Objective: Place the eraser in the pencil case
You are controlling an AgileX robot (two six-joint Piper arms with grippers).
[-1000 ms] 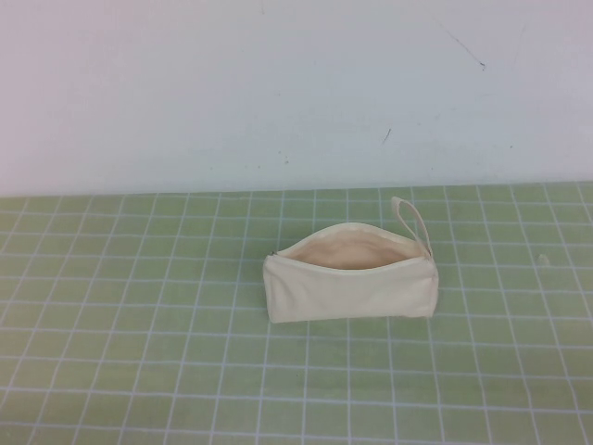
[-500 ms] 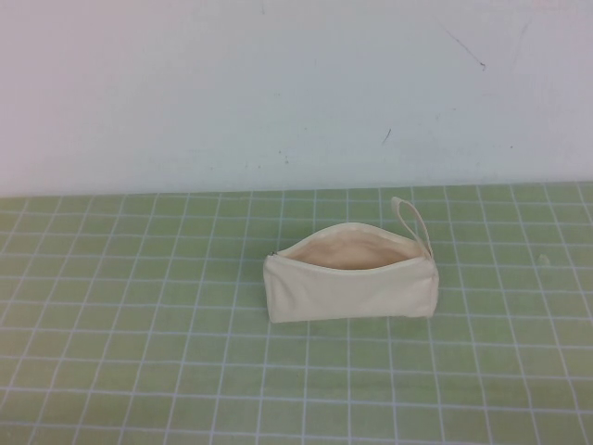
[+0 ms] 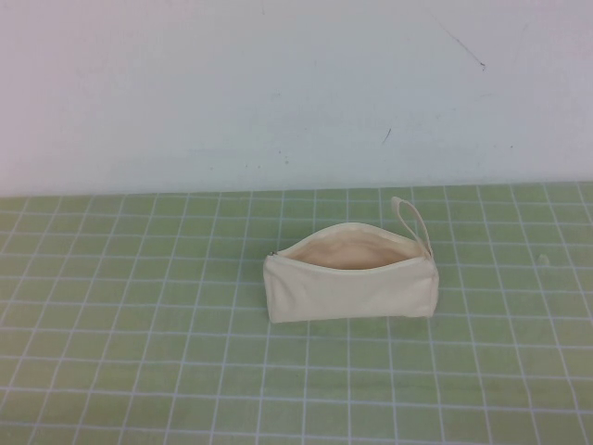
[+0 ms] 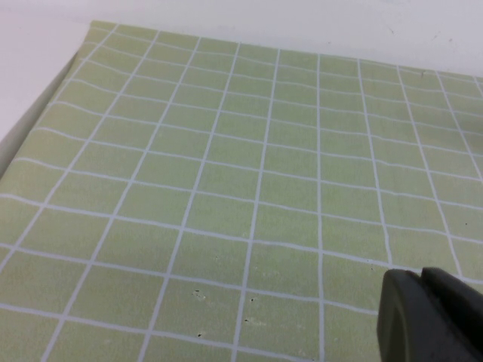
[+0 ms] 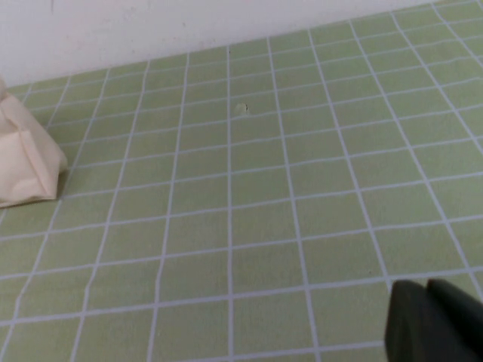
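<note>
Pencil case (image 3: pixel 349 279) is lying on the green grid mat (image 3: pixel 139 371) near the middle of the table in my high view, well short of the white wall (image 3: pixel 278 83) behind it. I am reading it as unzipped: the top edge is gaping and the beige lining (image 3: pixel 347 252) is showing along the whole opening. The long side is facing my camera. The thin wrist loop (image 3: pixel 413 221) is sticking out from the end on the robot's right and curling back toward the wall.

I am not seeing the eraser in any of the three views, so I cannot tell where it is; the part of the lining that shows has nothing visible on it.

Neither arm is appearing in the high view. The left gripper (image 4: pixel 434 317) is showing only as a dark tip at the edge of the left wrist view, hanging over bare mat with nothing next to it. The two dark parts there are sitting close together with a thin seam between them, and the fingers are closed.

The right gripper (image 5: pixel 438 323) is showing in the same partial way in the right wrist view, also over bare mat. One end of the pencil case (image 5: pixel 26 154) is visible in that view, well apart from the gripper. Again its fingers are closed.
</note>
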